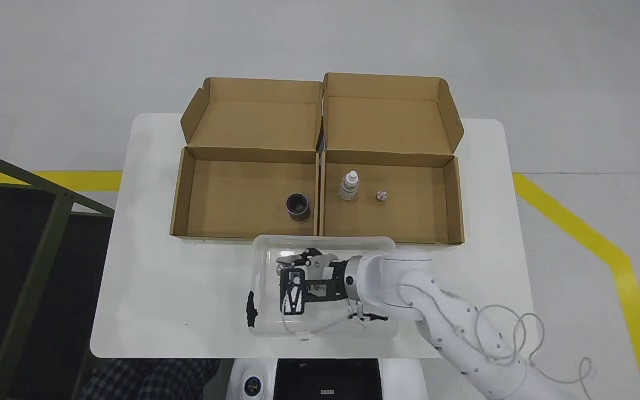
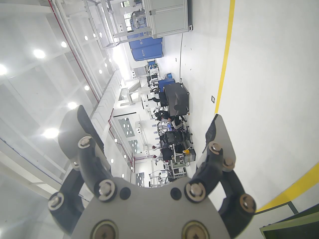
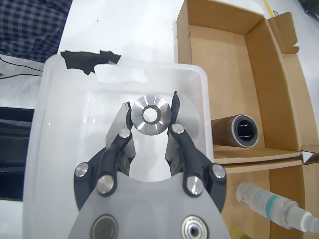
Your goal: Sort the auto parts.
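R gripper (image 3: 150, 119) is up above the clear bin (image 3: 197, 75), pads pinching the steel ring (image 3: 160, 124) on both flanks, bore facing the wrist cam. Cardboard boxes (image 3: 224, 38) sit just beyond the bin. L gripper (image 2: 149, 112) is wide, empty.

ring (image 3: 139, 125) polished metal | bin (image 3: 203, 80) translucent plastic | boxes (image 1: 225, 195) matt cardboard

Silver bored disc (image 3: 160, 125), held above clear tub (image 3: 59, 125); dark cylindrical sleeve (image 3: 234, 130) in cardboard box (image 3: 219, 63) just beside tub.
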Available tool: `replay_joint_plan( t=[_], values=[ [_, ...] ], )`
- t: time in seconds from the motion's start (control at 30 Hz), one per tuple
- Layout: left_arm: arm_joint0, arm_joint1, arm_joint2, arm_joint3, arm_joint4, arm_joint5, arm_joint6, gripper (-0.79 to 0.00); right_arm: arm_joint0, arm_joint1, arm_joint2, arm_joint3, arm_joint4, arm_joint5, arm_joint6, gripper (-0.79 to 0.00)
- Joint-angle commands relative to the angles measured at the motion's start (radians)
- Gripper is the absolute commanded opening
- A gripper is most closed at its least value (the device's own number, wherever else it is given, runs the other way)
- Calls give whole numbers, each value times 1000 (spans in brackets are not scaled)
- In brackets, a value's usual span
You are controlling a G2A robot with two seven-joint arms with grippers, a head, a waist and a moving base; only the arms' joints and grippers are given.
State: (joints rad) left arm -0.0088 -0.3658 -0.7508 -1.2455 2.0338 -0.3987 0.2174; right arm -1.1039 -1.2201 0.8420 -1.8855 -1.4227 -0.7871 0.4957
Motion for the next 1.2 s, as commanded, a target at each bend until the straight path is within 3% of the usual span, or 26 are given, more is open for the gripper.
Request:
replay_joint_plan(
  t=[0.0,0.37,0.7,1.17],
  values=[
    [0,0,0,0,0,0,0,0,-15,7,28,-23,5,-4,-12,-785],
    [0,0,0,0,0,0,0,0,-124,43,213,-117,125,-27,-185,-785],
    [0,0,0,0,0,0,0,0,-138,63,347,-126,236,-37,-229,-785],
    [0,0,0,0,0,0,0,0,-69,68,367,-64,302,-6,-202,-785]
  ],
)
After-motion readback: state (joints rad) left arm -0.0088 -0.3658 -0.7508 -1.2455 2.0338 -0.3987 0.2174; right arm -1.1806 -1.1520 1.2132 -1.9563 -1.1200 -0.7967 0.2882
